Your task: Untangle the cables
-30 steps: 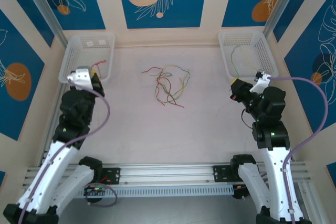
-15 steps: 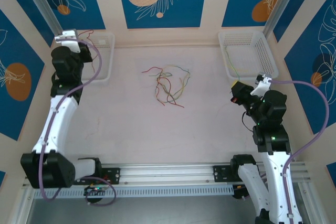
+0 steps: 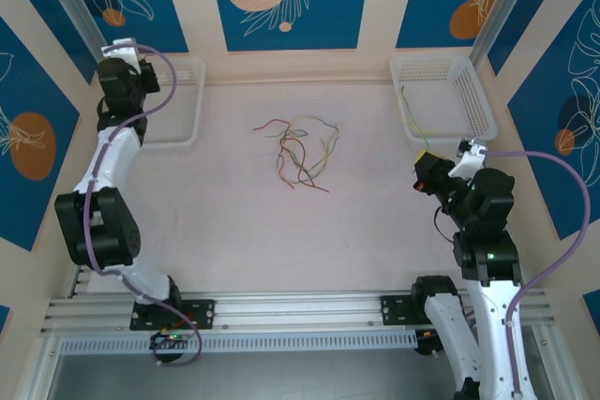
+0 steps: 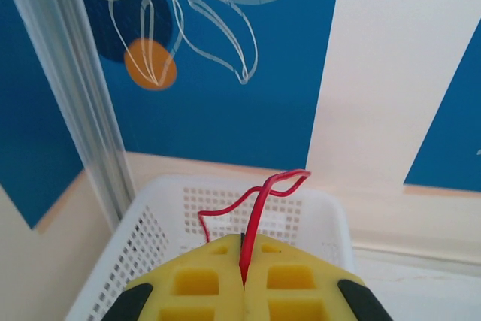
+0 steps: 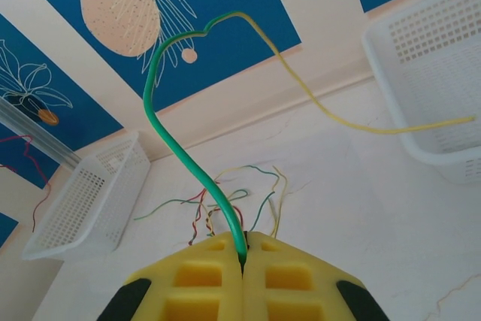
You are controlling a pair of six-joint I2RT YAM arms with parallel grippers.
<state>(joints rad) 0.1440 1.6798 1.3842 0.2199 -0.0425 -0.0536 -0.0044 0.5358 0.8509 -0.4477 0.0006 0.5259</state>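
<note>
You had your left gripper (image 4: 243,264) clamped on a red cable (image 4: 254,216) at the worktop's far-left basket (image 4: 150,238), your right gripper (image 5: 242,253) pinching a green cable (image 5: 147,95); the tangle (image 3: 302,152) lay unsorted mid-worktop.

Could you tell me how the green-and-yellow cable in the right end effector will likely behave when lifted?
The green-and-yellow cable probably has some spring: it arches up from the shut right end effector rather than hanging limp. Being thin, it is likely light, and its free yellow end by the white basket may sway.

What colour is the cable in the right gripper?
The cable is green at the right gripper, yellow farther out; clearest in right wrist view.
</note>
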